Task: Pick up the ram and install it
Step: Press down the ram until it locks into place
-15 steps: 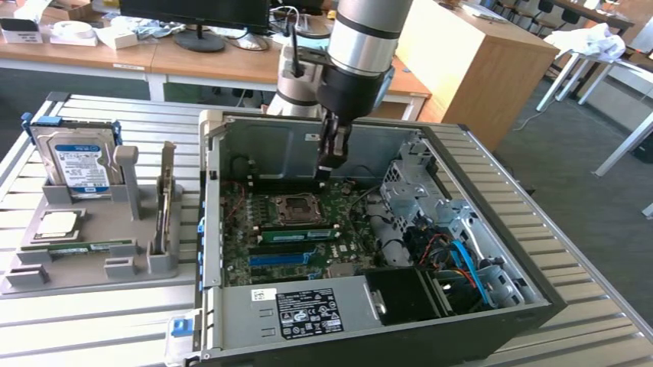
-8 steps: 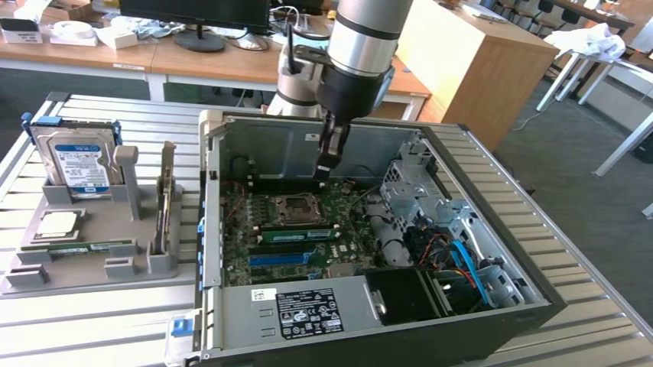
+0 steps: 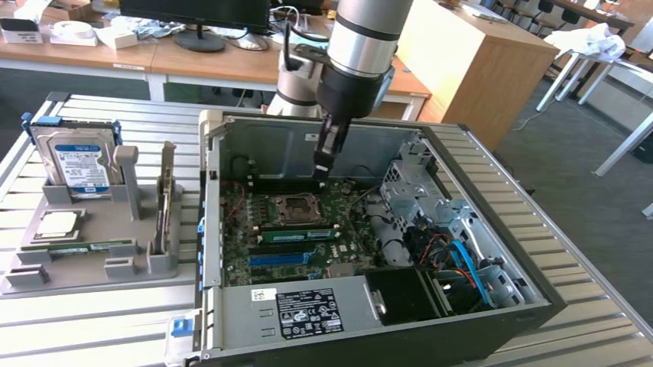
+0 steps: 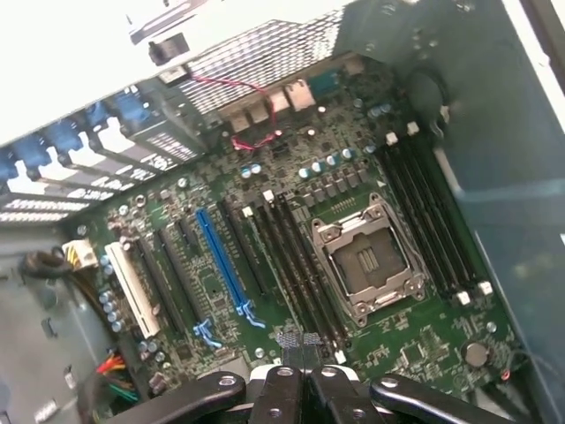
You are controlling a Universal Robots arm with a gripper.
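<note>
We see the open case (image 3: pixel 408 252) on the bench (image 3: pixel 102 321), one drive (image 3: pixel 76 164) in a holder beside it. The wrist view adds one empty socket (image 4: pixel 366 261). The ram (image 3: pixel 298 235) seems seated beside that socket. The tool (image 3: pixel 323 170) hangs closed, holding nothing.

An open black desktop computer case (image 3: pixel 531 302) lies on its side on a slatted grey metal table (image 3: pixel 92 325). Inside it, a green motherboard (image 4: pixel 415 349) is mounted, with an empty square silver processor socket (image 4: pixel 366 265), a long blue expansion slot (image 4: pixel 221 256) and a white slot (image 4: pixel 132 291). A white-labelled grey power supply (image 3: pixel 301 310) sits at the case's near edge. On the exterior view's left, a grey plastic holder (image 3: pixel 153 260) carries a blue-labelled boxy hard drive (image 3: pixel 76 164), standing upright, and a square silver processor chip (image 3: pixel 58 224), lying flat.
</note>
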